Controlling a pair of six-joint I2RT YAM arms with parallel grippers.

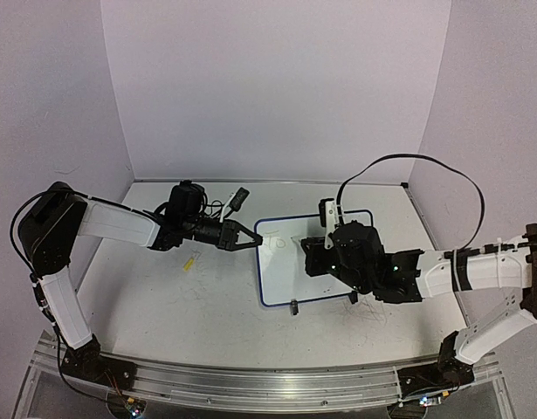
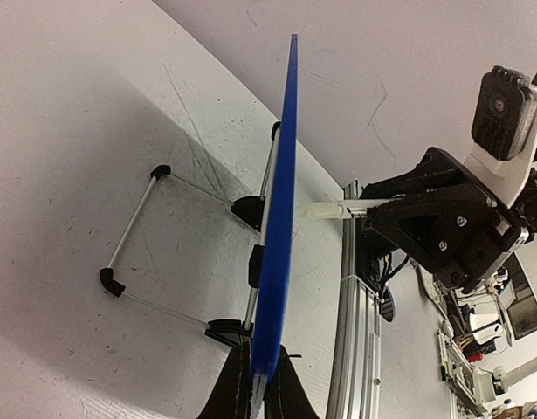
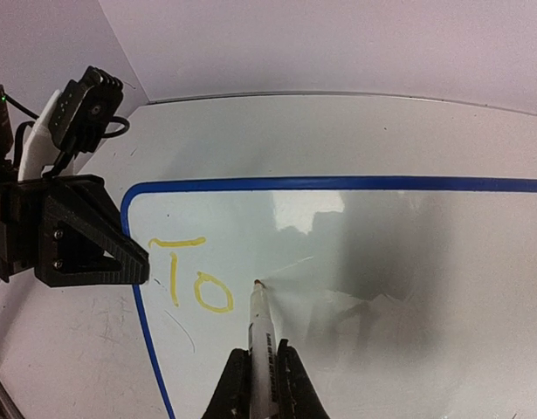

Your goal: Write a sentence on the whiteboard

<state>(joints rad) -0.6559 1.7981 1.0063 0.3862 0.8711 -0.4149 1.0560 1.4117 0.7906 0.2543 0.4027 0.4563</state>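
- Gripping the left edge of the whiteboard (image 1: 281, 275), the left gripper (image 1: 253, 243) is seen clenched on the blue frame, with one finger pressed to each face.
- The whiteboard is located at the centre of the table (image 1: 154, 305) and is propped on a wire stand (image 2: 154, 236) with black end caps.
- A marker (image 3: 261, 332) is grasped between the closed fingers of the right gripper (image 3: 261, 388); its tip is set against the white surface.
- The sentence (image 3: 191, 278) is shown as the yellow letters "To", written near the board's left edge, just left of the marker tip and close beside the left gripper's fingers.
- A small yellow object (image 1: 189, 261) is found on the table, left of the board.
- In the top view, much of the board face is covered by the right arm (image 1: 373, 266).
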